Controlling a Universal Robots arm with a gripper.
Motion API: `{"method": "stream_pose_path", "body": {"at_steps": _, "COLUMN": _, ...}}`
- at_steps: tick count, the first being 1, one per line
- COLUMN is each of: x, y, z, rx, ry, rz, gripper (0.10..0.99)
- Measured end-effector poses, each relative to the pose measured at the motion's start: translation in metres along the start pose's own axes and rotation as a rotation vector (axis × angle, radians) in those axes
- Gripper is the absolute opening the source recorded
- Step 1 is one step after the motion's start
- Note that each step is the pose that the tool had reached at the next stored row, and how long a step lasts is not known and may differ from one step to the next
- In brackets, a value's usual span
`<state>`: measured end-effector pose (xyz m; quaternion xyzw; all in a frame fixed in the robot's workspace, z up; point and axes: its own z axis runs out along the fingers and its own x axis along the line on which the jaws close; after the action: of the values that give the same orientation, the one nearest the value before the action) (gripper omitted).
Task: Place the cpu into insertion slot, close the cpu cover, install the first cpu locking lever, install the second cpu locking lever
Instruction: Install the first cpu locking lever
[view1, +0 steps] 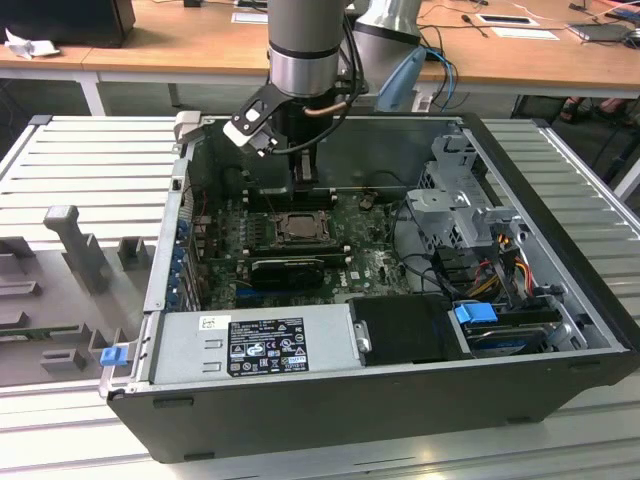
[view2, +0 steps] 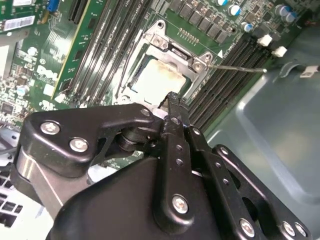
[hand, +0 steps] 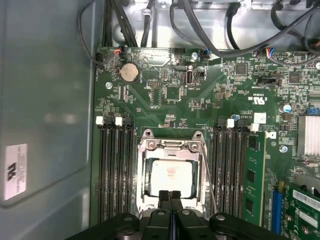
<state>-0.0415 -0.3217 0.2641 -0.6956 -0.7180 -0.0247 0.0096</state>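
While matte black fingers (hand: 163, 199) meet, empty, the metal cpu cover (hand: 170, 146) frames the pale square cpu (hand: 171, 176).

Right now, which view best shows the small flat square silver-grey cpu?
First wrist view: the cpu faces the camera squarely. The second wrist view shows it slanted near the black gripper; the exterior view, from afar.

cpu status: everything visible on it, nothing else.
The cpu is a small flat square chip with a pale silver-grey metal top, faintly smudged at the centre. It lies flat in the insertion slot on the green motherboard, showing through the opening of the metal cpu cover, which lies over its edges. Black memory slots flank it on both sides. The gripper, fingers shut, hovers at one edge; contact cannot be judged.
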Motion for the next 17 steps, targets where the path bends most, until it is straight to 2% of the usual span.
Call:
{"method": "stream_pose_path", "body": {"at_steps": 4, "x": 0.0005, "y": -0.0003, "z": -0.0094, "rx": 0.000, "ry": -0.0031, "rz": -0.001, "gripper": 0.106}}
{"method": "stream_pose_path", "body": {"at_steps": 13, "x": 0.0003, "y": -0.0024, "z": -0.0093, "rx": 0.007, "ry": -0.0024, "rz": -0.150, "gripper": 0.106}}
{"method": "stream_pose_path", "body": {"at_steps": 17, "x": 0.0001, "y": -0.0031, "z": -0.0092, "rx": 0.009, "ry": -0.0019, "rz": -0.190, "gripper": 0.106}}
